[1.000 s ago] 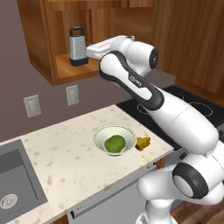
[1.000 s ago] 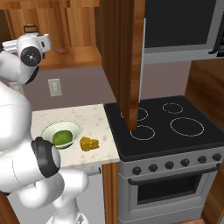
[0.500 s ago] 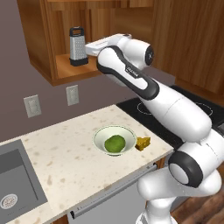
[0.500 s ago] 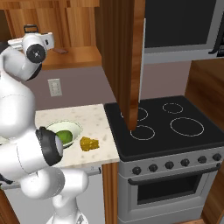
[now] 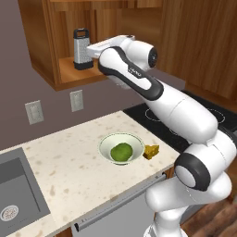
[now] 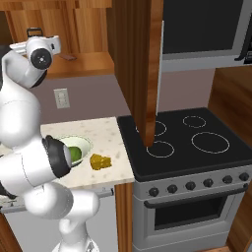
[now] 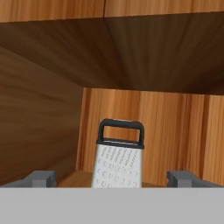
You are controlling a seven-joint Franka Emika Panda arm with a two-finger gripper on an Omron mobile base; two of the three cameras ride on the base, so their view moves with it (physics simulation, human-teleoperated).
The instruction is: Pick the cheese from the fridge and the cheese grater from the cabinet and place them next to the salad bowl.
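Note:
The cheese grater (image 5: 81,49) stands upright on the shelf of the brown wall cabinet (image 5: 51,69), metallic with a black loop handle. My gripper (image 5: 91,49) is raised to the shelf, just right of the grater, and it is open. In the hand view the grater (image 7: 117,164) sits straight ahead, centred between my spread fingertips (image 7: 42,178), and nothing is held. The cheese (image 5: 151,151) lies on the counter, just right of the salad bowl (image 5: 105,142). From the right I see the cheese (image 6: 100,161) beside the bowl (image 6: 84,143). The fridge is out of view.
A green round thing (image 5: 121,152) lies in the bowl. A steel sink (image 5: 18,194) is at the counter's left end. The black stove (image 6: 189,142) stands to the right. A vertical wooden panel (image 6: 153,69) hangs over the stove's left edge. Wall outlets (image 5: 76,100) sit below the cabinet.
The arm's upper links have swung and the hand has edged a little closer to the grater. The jaws stay open. Bowl and cheese have not moved.

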